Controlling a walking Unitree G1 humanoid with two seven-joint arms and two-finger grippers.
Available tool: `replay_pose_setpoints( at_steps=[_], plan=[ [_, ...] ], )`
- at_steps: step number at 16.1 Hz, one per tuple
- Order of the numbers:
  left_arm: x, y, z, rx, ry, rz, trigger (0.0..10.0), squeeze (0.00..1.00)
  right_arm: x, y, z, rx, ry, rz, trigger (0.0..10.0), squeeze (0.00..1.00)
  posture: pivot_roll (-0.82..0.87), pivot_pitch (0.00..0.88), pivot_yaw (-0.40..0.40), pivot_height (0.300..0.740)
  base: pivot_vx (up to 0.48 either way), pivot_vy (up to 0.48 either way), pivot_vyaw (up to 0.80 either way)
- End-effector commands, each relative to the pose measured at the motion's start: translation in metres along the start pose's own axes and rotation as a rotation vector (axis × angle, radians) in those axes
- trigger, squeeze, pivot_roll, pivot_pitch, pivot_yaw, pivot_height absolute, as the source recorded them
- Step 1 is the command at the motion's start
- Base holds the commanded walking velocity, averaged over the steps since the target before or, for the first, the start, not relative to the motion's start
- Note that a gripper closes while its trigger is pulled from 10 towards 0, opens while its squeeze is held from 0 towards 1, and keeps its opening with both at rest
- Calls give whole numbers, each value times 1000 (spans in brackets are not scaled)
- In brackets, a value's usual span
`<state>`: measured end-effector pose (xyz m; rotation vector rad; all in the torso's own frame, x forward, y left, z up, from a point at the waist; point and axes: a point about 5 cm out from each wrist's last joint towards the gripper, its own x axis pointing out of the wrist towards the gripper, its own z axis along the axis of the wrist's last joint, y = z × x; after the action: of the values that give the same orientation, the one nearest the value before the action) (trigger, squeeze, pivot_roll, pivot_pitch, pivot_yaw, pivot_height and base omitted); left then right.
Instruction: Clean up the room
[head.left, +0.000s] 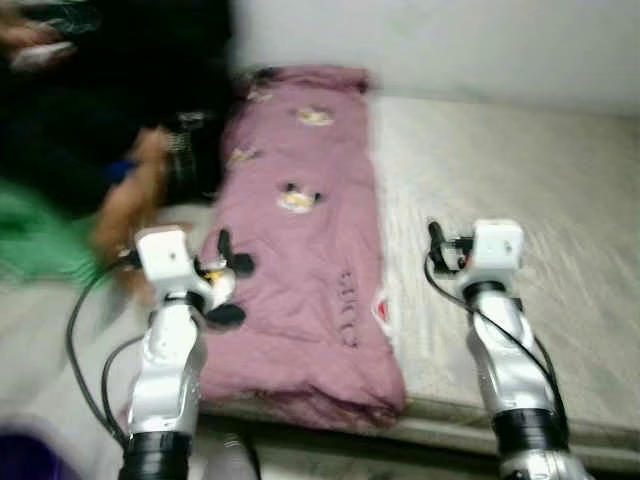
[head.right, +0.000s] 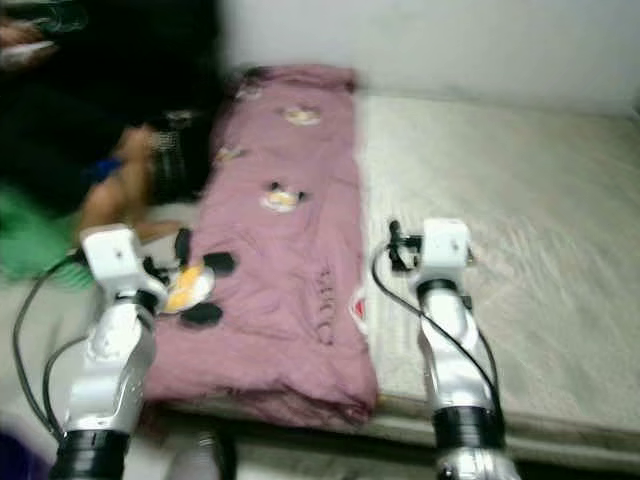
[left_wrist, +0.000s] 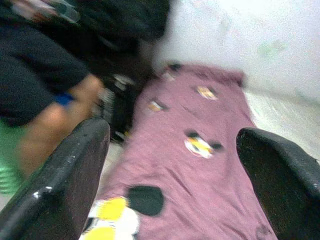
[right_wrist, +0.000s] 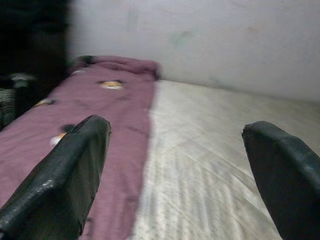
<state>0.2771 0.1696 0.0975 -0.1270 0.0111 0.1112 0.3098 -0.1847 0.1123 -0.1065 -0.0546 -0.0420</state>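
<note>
Two silver arms reach forward over the bed's near edge. The left gripper (head.left: 228, 280) hovers wide open above a soft, wrinkled mauve quilt (head.left: 300, 260) with cartoon prints, folded into a long strip down the pale woven mattress (head.left: 520, 170). The right gripper (right_wrist: 180, 165), fingers spread wide, hovers over bare mattress. Farther left, a blurred person's bare legs are in view.

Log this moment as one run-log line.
left gripper: open, over pink blanket | right gripper: open, above bare mattress | person: at bed's left | grasp: none
</note>
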Motion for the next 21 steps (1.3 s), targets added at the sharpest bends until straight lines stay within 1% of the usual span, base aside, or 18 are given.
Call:
replay_pose_setpoints(
  at_steps=[1,7,9,10,15,21],
  plan=[
    [1,3,-2,1,14,9,10000,0,-1,3,-1,1,6,9,10000,0,-4,0,30,740,0,0,0],
    [0,3,-2,-7,12,10,10000,0,0,4,-1,5,-1,20,10000,0,-5,0,29,740,0,0,0],
    [-1,3,-2,-14,11,11,10000,0,0,7,0,-2,1,46,10000,0,-5,0,24,740,0,0,0],
    [-1,3,-2,-12,11,11,10000,0,-1,9,1,-20,-8,74,10000,0,-5,0,23,740,0,0,0],
    [-1,-1,-2,-26,10,-18,10000,0,-1,12,2,-28,-15,100,10000,0,-7,0,20,740,0,0,780],
    [-1,-1,-2,-19,7,-18,10000,0,-1,17,3,-30,-17,129,10000,0,-7,0,17,740,0,0,783]
  ],
)
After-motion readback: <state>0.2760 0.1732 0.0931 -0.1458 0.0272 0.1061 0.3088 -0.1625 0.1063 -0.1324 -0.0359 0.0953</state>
